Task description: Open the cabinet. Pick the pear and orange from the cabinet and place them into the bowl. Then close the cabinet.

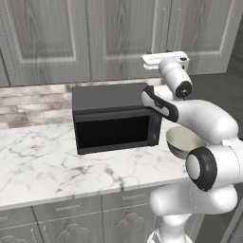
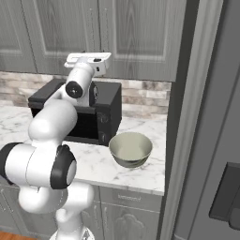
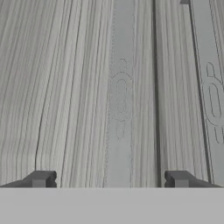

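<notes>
The arm is reaching up high, and the gripper [image 3: 109, 179] is hanging right in front of the cabinet [image 1: 118, 38], its two dark fingertips [image 3: 41, 178] standing wide apart with nothing between them. In the hand view a slim vertical handle [image 3: 120, 109] is running straight up between those tips, pale grey with a faint embossed pattern, and a second handle [image 3: 212, 96] is showing further over, past the dark seam where the two doors meet. Whether the tips are touching the door or hovering just off it, I cannot quite say from this close.

The cabinet is looking closed: tall grey wood-grain doors with raised panels, hanging on the wall above the counter [image 1: 42, 161]. From the left base view the white hand is sitting at the lower edge of the doors, just above the black microwave [image 1: 116, 118] (boxy, dark glass front, standing on white marble with grey veins).

The bowl [image 2: 131, 149] is resting on the counter just beside the microwave's right end, round and deep, cream inside, greyish outside, and nothing is lying in it. In the left base view the bowl [image 1: 182, 141] is peeking out from behind the arm's elbow. A brick-pattern backsplash [image 1: 33, 102] is running behind the counter.
</notes>
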### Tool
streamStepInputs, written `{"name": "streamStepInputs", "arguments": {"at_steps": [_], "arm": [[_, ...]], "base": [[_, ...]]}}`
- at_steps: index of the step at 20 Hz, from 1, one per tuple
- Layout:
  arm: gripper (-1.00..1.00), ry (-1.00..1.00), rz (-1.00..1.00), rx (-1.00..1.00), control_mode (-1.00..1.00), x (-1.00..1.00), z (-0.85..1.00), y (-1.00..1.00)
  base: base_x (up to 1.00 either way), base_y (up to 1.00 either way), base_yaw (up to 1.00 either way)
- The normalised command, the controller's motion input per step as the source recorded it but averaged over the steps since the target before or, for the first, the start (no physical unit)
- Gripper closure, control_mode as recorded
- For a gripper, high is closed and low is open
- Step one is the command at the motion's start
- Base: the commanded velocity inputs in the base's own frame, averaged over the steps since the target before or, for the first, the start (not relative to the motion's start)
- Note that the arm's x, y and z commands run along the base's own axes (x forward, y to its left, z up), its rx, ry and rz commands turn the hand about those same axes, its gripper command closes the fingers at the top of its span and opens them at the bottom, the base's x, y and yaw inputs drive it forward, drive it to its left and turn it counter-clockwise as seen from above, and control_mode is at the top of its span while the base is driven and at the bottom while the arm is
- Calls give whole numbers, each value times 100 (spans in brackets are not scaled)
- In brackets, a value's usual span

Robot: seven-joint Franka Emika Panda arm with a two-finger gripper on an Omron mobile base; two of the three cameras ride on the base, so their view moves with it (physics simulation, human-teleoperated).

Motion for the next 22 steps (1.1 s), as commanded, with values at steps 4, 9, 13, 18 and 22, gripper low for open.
{"name": "streamStepInputs", "arguments": {"at_steps": [4, 9, 13, 18, 22], "arm": [[100, 0, -1, 0, -100, 18, 0, 0], [100, 0, 0, 0, -100, 0, 0, 0], [100, 0, 0, 0, -100, -21, 0, 0], [100, -1, 0, 0, -100, -45, 8, 5], [100, 0, -2, 0, -100, -64, 34, 23]], "base": [[0, 0, 0], [0, 0, 0], [0, 0, 0], [0, 0, 0], [0, 0, 0]]}}
